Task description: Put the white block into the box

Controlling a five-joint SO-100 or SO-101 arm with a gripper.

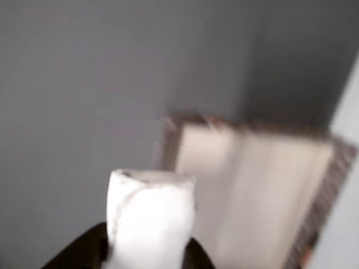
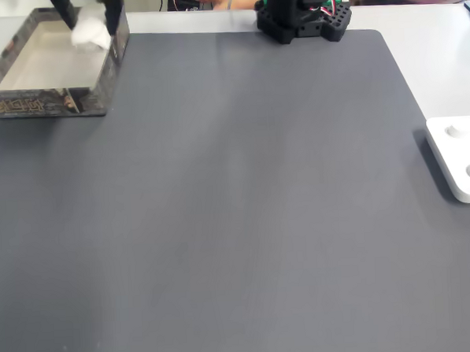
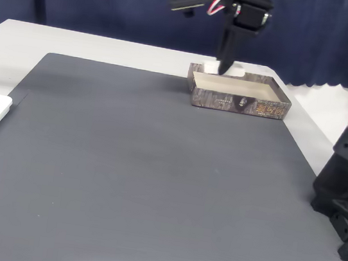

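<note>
White block [image 2: 90,31] held, seemingly above shallow speckled-rimmed box [image 2: 46,102].

No words or numbers can be read here. The box [image 3: 239,103] has small gold marks on its dark side in a fixed view, and the same kind of marks show on its side [image 2: 42,103] in a fixed view, but they are too small and blurry to make out.

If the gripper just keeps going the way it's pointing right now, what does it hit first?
Probably the box. The gripper, shut on the white block, points down at the box's near corner in the other view, so the block would likely meet the rim or the pale floor just inside; depth is unclear.
</note>
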